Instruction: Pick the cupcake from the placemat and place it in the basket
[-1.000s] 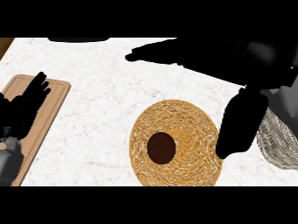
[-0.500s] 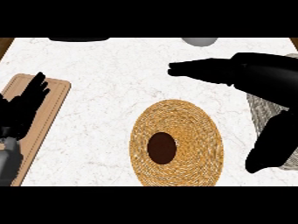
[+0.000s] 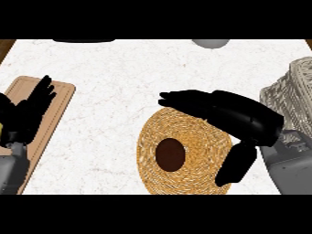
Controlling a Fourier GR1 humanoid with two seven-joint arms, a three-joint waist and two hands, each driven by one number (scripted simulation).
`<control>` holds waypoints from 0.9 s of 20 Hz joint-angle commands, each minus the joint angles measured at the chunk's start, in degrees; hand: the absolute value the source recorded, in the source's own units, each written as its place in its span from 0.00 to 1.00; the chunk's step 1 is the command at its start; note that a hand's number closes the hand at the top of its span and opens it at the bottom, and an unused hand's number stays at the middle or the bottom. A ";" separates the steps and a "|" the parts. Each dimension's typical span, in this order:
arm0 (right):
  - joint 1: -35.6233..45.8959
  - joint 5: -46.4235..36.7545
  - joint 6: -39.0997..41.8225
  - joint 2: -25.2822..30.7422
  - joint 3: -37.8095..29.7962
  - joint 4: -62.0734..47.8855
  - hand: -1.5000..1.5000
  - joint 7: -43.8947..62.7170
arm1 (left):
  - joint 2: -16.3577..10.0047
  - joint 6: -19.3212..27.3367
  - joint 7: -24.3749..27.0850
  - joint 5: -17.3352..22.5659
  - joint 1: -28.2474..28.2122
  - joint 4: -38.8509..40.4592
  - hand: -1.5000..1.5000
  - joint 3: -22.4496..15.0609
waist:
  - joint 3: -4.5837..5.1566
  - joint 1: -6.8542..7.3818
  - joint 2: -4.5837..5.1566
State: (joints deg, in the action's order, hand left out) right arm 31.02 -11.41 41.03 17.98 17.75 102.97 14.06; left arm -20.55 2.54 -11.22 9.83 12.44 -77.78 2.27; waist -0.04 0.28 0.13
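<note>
Head view gives me broad bare counter (image 3: 118,68) between the wooden board (image 3: 60,91) at the left edge and the woven placemat (image 3: 151,137) near the front, with the pale wicker basket (image 3: 307,96) cut off by the right edge. The cupcake (image 3: 170,154) sits mid-placemat, a dark brown oval seen from above. My right hand (image 3: 233,116) hovers open over the mat's upper right, fingers stretched leftward, thumb hanging beside the cupcake, while my left hand (image 3: 23,112) rests open over the board, fingers up.

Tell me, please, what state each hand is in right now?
Left hand: open, resting at the left edge, holding nothing.
Right hand: open above the placemat, cupcake not yet grasped.
</note>
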 commanded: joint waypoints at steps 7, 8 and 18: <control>-4.66 -14.66 -11.12 -9.79 6.13 -14.27 0.00 -13.69 | -0.34 -2.60 -0.78 -0.43 -2.78 -2.58 0.50 1.94 | 0.03 0.18 -0.10; -8.54 -18.50 -13.79 -8.19 8.93 -14.07 0.00 -17.12 | -0.37 -1.87 -3.48 -0.13 -0.66 -3.80 0.50 1.84 | 0.01 0.07 -0.10; -7.62 -25.62 -9.79 -9.58 8.72 -18.38 0.00 -17.53 | 1.86 -2.70 -3.23 -2.84 -3.40 -6.28 0.50 2.64 | 0.03 -0.15 -0.19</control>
State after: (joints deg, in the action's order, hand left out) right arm 26.19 -34.26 30.29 7.84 26.23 83.10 -2.14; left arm -19.27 -0.24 -12.51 8.06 10.75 -80.53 4.91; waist 0.00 0.27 0.02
